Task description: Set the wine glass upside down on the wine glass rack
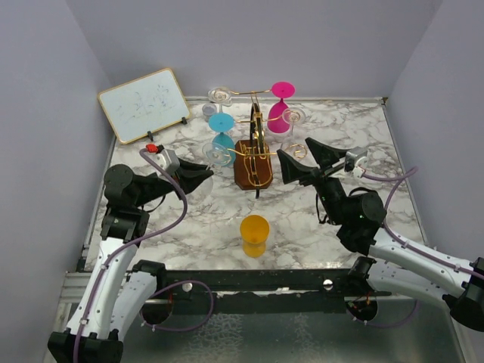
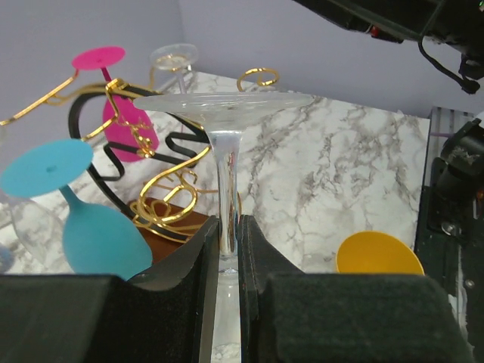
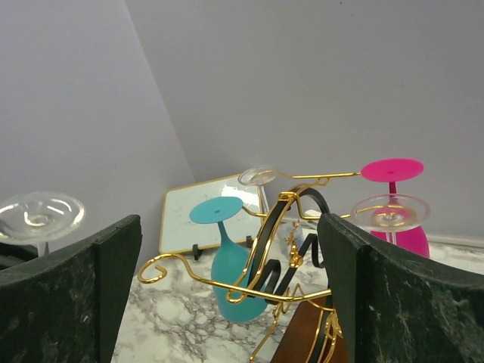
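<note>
my left claw (image 2: 228, 231) pinching the clear wine glass (image 2: 225, 113) by its stem, foot up, just left of the gold wine glass rack (image 1: 253, 162), my right claw (image 3: 231, 242) spread wide on the rack's right, whiteboard (image 1: 144, 104) behind it, scribbles unreadable tbh

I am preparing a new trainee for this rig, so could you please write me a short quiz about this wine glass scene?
1. True or false: the right gripper is open and holds nothing.
2. The left gripper holds the clear glass by its: A bowl, B stem, C foot.
3. Fill in: the orange glass is not on the rack; it stands on the ____.

Key: 1 true; 2 B; 3 table.
</note>
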`<action>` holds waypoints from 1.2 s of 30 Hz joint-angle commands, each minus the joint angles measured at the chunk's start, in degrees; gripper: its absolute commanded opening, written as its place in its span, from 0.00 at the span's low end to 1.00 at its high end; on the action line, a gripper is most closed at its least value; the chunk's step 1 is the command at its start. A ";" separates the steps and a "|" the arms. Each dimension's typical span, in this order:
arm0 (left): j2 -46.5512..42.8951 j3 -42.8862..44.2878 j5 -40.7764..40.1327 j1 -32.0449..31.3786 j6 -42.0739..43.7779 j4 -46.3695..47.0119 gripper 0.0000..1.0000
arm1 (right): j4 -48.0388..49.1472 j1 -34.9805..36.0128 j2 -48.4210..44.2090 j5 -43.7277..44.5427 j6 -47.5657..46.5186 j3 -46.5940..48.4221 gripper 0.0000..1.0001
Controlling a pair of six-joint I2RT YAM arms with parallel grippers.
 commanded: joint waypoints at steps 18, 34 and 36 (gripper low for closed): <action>2.63 -16.43 -11.54 -9.21 -7.25 27.60 0.00 | -3.71 0.29 -4.47 4.31 5.19 -2.12 0.99; 3.26 -30.00 -19.86 -14.53 -2.94 52.71 0.00 | -9.67 0.29 -4.84 6.19 2.01 2.57 0.99; 3.71 -31.16 -21.84 -15.42 -2.77 55.16 0.00 | -11.09 0.29 -4.95 6.90 1.48 3.68 0.99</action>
